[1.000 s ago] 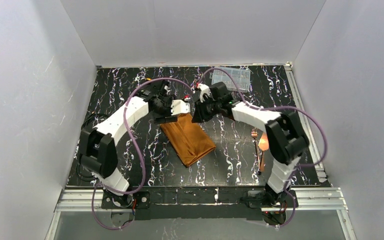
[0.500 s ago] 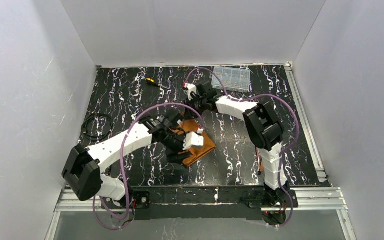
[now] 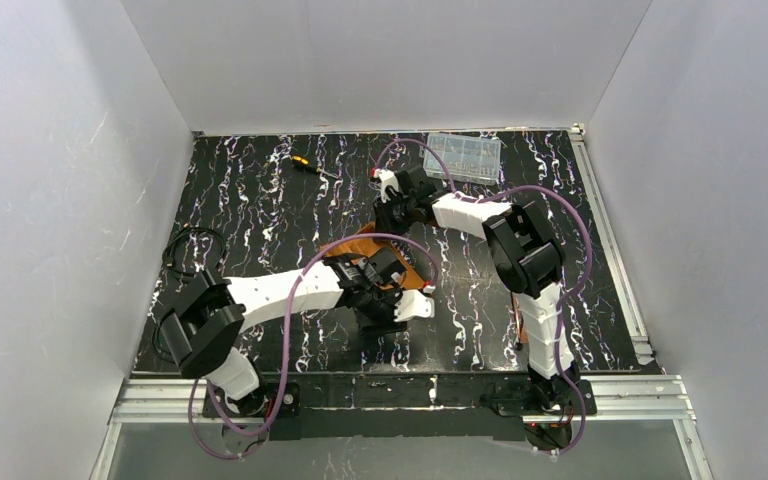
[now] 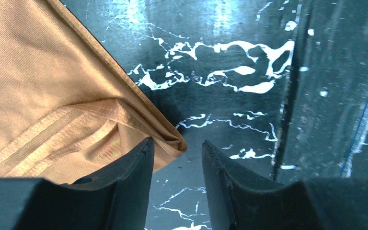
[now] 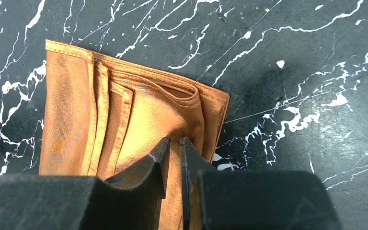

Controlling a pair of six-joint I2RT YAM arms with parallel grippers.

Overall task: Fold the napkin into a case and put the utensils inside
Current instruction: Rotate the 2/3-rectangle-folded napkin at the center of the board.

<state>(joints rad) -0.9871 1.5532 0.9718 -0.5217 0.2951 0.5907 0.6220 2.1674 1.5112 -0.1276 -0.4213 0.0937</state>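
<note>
Low in the middle of the left wrist view, my left gripper [image 4: 177,143] stands spread, one dark finger on either side of a corner of the napkin [image 4: 52,86]. The napkin fills the upper left of that frame and lies flat on the black marbled table [image 4: 249,57]. Nothing is nipped there yet. In the top view the folded cloth sits at frame centre, mostly hidden under my left arm. At the bottom centre of the right wrist view, my right gripper [image 5: 175,141] has its fingers nearly together over the napkin, with a thin slit between them. Whether a layer is caught in it I cannot tell. I judge the cloth light, limp and a little slick, so stacked layers will slide and sag when lifted. The best hold is a hemmed corner, taking every layer at once.
</note>
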